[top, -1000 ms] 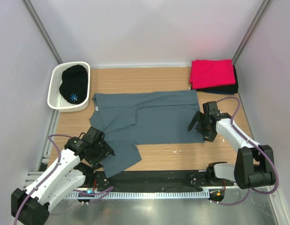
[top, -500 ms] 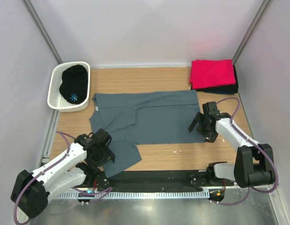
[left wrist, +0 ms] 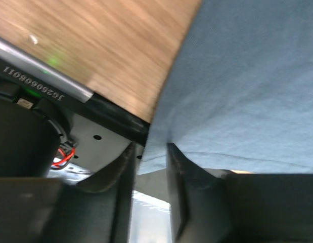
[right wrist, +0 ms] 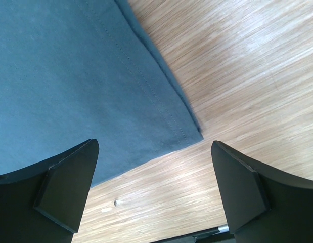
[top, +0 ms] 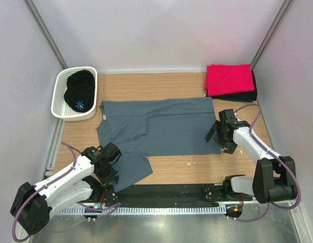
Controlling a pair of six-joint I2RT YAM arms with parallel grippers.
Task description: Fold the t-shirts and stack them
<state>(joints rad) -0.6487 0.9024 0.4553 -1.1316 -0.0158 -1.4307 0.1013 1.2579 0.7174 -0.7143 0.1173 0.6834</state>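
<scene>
- My left gripper (left wrist: pixel 150 152) has its jaws close together astride the near hem of the blue-grey t-shirt (top: pixel 166 126), above the black rail (top: pixel 166 191) at the table's edge. I cannot tell whether they pinch it.
- My right gripper (right wrist: pixel 153 146) has its jaws spread wide, with the shirt's corner lying on the bare wooden table (top: pixel 146 86) between them.
- Beyond the right jaws, a folded red t-shirt (top: pixel 228 78) tops the dark t-shirts (top: pixel 247 96) beside the pale wall (top: pixel 156 30).
- Well beyond the left jaws, a white basket (top: pixel 60 96) holds a black garment (top: pixel 80 91).

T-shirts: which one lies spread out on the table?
The slate blue-grey t-shirt, spread across the middle of the table. The red t-shirt sits folded atop a dark one in the far right corner.
</scene>
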